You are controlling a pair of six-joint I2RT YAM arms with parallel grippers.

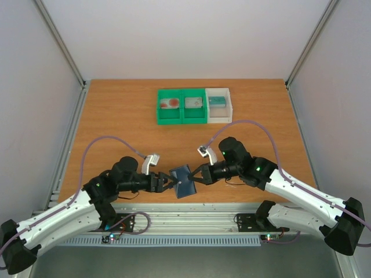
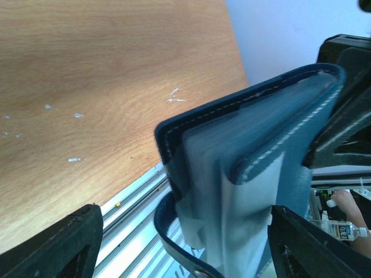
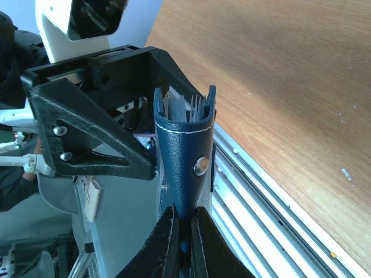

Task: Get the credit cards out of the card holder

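The right hand pinches the holder, and the left hand is spread around it. Cards lie in bins well beyond the holder. It looks nearly done, though I can't tell if the sleeves are empty.

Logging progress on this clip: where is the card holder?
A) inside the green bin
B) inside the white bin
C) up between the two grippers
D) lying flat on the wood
C: the card holder stands on edge between the left gripper and the right gripper, whose fingers pinch its edge in the right wrist view.
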